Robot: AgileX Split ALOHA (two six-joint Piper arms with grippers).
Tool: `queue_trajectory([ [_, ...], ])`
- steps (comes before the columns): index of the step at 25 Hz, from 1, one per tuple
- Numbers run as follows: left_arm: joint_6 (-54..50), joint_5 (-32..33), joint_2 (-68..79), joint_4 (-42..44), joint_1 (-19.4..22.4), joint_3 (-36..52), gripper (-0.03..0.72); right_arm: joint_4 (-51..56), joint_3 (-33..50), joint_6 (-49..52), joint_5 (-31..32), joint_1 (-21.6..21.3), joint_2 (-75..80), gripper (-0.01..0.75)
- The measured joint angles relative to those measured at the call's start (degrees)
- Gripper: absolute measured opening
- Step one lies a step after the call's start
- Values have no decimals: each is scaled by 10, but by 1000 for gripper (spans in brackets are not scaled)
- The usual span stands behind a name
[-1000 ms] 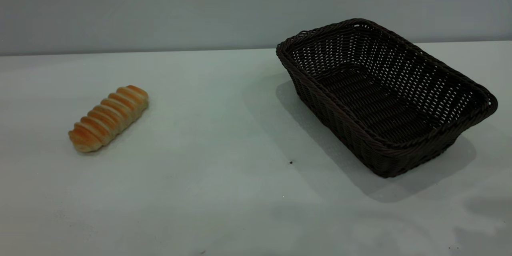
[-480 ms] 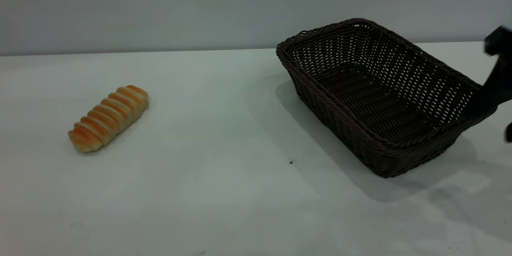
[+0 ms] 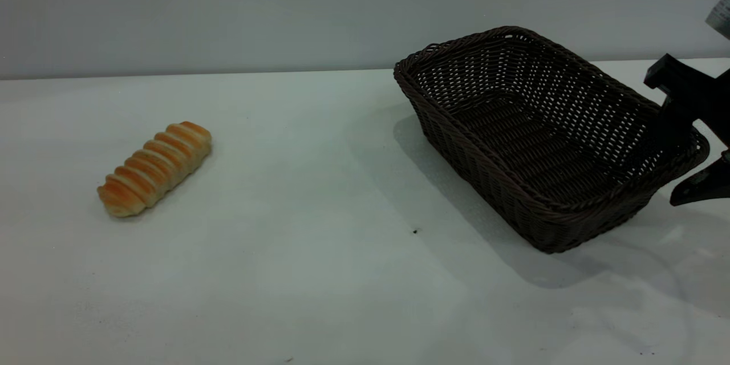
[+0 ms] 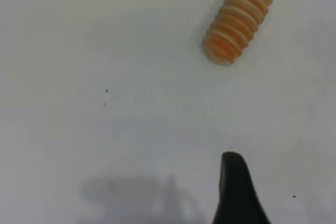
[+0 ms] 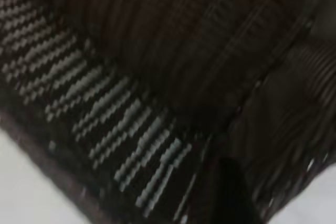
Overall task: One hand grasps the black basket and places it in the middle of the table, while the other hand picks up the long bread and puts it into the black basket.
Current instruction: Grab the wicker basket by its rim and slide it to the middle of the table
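The black basket, dark woven wicker, stands on the right of the white table. My right gripper is open at the basket's right corner, with one finger inside the rim and the other outside it. The basket wall fills the right wrist view, where one dark finger shows. The long bread, golden-orange with pale ridges, lies on the table's left, untouched. It also shows in the left wrist view, well apart from my left gripper, which is only partly seen above the bare table.
A grey wall runs behind the table's far edge. A few tiny dark specks mark the tabletop between the bread and the basket. The left arm is out of the exterior view.
My right gripper has come in from the right edge and reached the basket's right corner. The basket and the bread have not moved.
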Motion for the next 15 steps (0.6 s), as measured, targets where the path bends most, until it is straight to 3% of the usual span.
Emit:
queue_trajectory([
  [5,0,0,0,0,0,0,483,49,-16,-6,-64,0,43,510],
  [10,0,0,0,0,0,0,483,74,-84,-11,-49,0,115,498],
  [12,0,0,0,0,0,0,483,75,-107,-11,-40,0,137,459],
  [15,0,0,0,0,0,0,483,72,-118,-11,-30,0,150,325],
])
